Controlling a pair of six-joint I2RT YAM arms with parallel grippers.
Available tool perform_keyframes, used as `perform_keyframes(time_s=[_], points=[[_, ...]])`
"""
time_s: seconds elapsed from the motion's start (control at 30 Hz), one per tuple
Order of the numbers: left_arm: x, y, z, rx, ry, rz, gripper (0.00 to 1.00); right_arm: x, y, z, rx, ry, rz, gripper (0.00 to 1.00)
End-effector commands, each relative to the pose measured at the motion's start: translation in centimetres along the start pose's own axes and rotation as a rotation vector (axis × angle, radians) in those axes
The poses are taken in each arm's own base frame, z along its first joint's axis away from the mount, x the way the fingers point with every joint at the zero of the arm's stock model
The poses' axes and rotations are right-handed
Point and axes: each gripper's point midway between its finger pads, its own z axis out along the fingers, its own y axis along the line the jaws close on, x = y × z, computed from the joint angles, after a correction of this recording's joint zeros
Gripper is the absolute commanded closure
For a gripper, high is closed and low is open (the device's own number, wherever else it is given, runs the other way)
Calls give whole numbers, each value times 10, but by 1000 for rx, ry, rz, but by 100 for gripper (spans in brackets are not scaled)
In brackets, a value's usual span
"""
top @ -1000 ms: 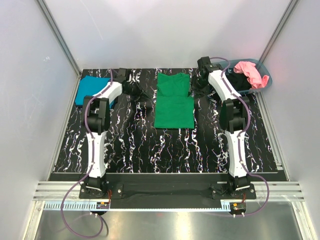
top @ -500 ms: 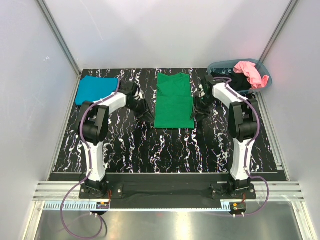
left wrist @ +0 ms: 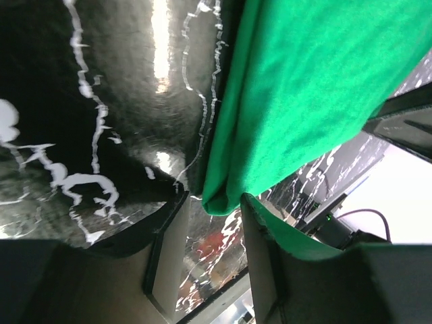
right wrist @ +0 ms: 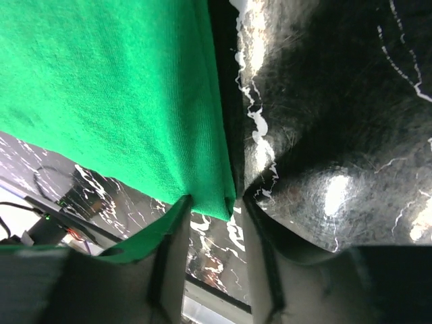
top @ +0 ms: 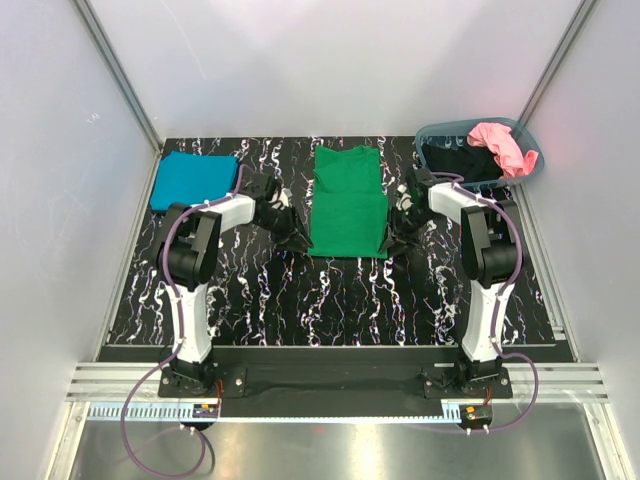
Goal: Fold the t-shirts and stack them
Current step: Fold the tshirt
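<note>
The bright green t-shirt (top: pixel 347 200) lies flat in a long folded strip at the table's middle. My left gripper (top: pixel 297 240) is open at its near left corner. In the left wrist view the green corner (left wrist: pixel 304 88) sits between the tips of my open left gripper (left wrist: pixel 214 219). My right gripper (top: pixel 390 240) is open at the near right corner. In the right wrist view the green corner (right wrist: pixel 115 88) reaches between the tips of my open right gripper (right wrist: pixel 216 223). A folded teal t-shirt (top: pixel 195 181) lies at the far left.
A grey-blue oval basket (top: pixel 430 133) stands at the back right corner and holds a pink shirt (top: pixel 497 145) and a black shirt (top: pixel 455 160). The table is black with white marbling (top: pixel 330 300). White walls close in the back and sides.
Both grippers have moved from beside the shirt's middle down along its sides to its near corners, and now straddle them.
</note>
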Motion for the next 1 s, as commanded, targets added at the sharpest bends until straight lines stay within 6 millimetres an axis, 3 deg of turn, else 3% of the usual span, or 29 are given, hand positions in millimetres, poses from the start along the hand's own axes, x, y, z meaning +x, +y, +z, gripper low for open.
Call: perform_keyframes(time_s=[0.0, 0.17, 0.27, 0.4, 0.47, 0.67, 0.8, 0.83, 0.97], points=[[-1, -1, 3, 17, -17, 51, 57, -8, 5, -5, -48, -57, -36, 59], [3, 10, 9, -17, -4, 29, 59, -2, 1, -3, -47, -45, -28, 62], [8, 13, 9, -23, 2, 19, 65, 1, 1, -7, -51, -48, -29, 58], [14, 18, 8, -31, 10, 19, 91, 9, 0, -4, -60, -31, -18, 59], [19, 19, 9, -29, 22, 13, 100, 13, 1, -2, -74, -19, -6, 71], [35, 21, -1, -36, 43, 4, 100, 24, 8, -12, -100, -29, 36, 98], [58, 24, -13, -33, 64, -16, 100, 47, 13, -13, -138, -9, 105, 100], [73, 32, -14, -38, 87, -37, 100, 52, 19, -18, -146, -20, 118, 100], [107, 38, -25, -20, 119, -76, 100, 92, 19, -10, -85, 24, 133, 100]])
